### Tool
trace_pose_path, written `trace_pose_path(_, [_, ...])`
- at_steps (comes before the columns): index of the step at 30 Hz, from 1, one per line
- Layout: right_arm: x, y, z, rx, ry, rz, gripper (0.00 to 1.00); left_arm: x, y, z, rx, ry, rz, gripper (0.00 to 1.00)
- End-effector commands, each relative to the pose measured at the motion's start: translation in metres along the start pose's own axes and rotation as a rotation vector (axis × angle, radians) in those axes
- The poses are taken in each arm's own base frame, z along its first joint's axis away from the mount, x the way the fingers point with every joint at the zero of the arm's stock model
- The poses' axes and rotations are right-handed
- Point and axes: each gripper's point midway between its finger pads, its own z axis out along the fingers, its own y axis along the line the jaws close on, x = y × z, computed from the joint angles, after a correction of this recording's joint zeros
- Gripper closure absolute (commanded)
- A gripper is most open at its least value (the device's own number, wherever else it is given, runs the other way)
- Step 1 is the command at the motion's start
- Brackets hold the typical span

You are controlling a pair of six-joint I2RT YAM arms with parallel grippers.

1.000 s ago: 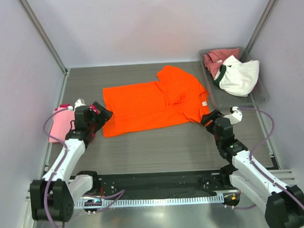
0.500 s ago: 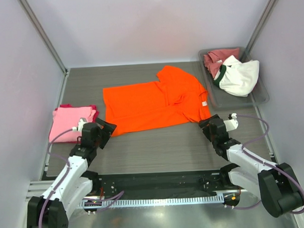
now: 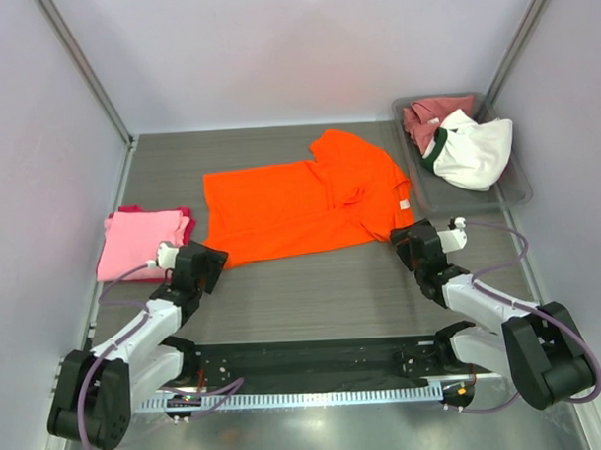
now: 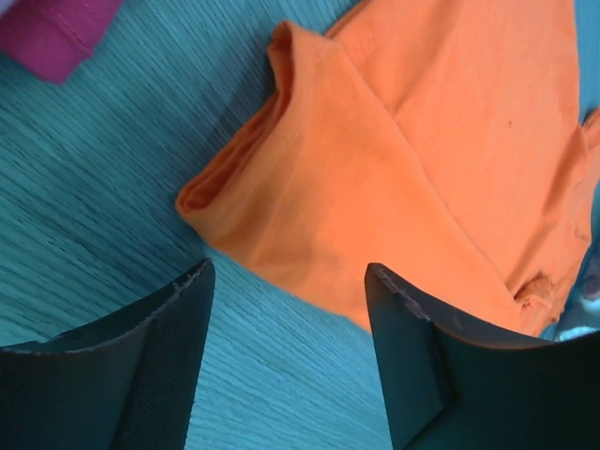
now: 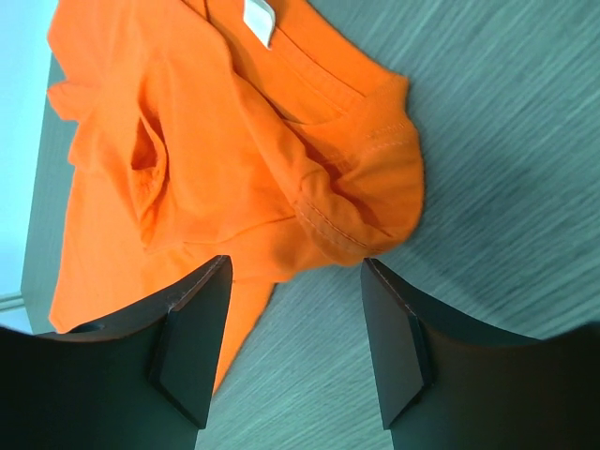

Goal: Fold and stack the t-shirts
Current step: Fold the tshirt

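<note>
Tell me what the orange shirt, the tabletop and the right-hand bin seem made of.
Orange t-shirt: soft matte knit cloth, probably cotton; stitched hems, limp folds. Tabletop: grey wood-grain surface, likely laminate; fine streaks, dull sheen. Bin: seemingly grey hard plastic; smooth rounded rim.

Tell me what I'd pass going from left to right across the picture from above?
folded pink t-shirt → left hand → orange t-shirt → right hand → white t-shirt. The rose-red t-shirt overlaps the white one's span, so it is left out.
</note>
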Motion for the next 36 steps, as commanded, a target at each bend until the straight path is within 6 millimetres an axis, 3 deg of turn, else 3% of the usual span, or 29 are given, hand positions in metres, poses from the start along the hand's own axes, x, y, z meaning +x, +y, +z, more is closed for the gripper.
trace_pose_path(1, [-0.019,0.027,0.001,-0.065,-0.078,0.015,0.37,-0.018,-0.01,0.004,0.023,-0.101,-0.034,0.36])
trace_pose_path(5, [-0.018,0.025,0.002,-0.063,-0.082,0.02,0.38,-0.017,-0.006,0.01,0.001,-0.112,-0.037,0.48])
trace_pose_path(13, [-0.017,0.022,0.004,-0.059,-0.083,0.018,0.42,-0.007,0.002,0.027,-0.058,-0.087,-0.036,0.62])
trace_pose_path(14, [-0.017,0.022,0.004,-0.058,-0.086,0.017,0.42,-0.007,0.003,0.029,-0.063,-0.092,-0.035,0.7])
trace_pose_path(16, [-0.017,0.021,0.005,-0.053,-0.088,0.015,0.42,-0.008,0.001,0.032,-0.062,-0.097,-0.027,0.78])
trace_pose_path(18, [-0.016,0.02,0.005,-0.047,-0.086,0.016,0.43,-0.009,-0.007,0.033,-0.036,-0.095,0.008,0.97])
trace_pose_path(19, [-0.015,0.016,0.006,-0.029,-0.086,0.009,0.43,-0.008,-0.006,0.033,-0.045,-0.091,0.017,1.0])
trace_pose_path(29, [-0.008,0.02,0.001,-0.03,-0.069,0.036,0.43,-0.038,-0.007,0.009,-0.054,-0.203,0.042,1.0])
trace_pose_path(33, [0.001,0.016,0.009,-0.013,-0.048,0.037,0.38,-0.043,-0.007,0.001,-0.051,-0.219,0.053,1.0])
trace_pose_path(36, [-0.003,0.017,0.014,0.008,-0.077,0.031,0.39,-0.048,-0.003,-0.003,-0.062,-0.231,0.058,1.0])
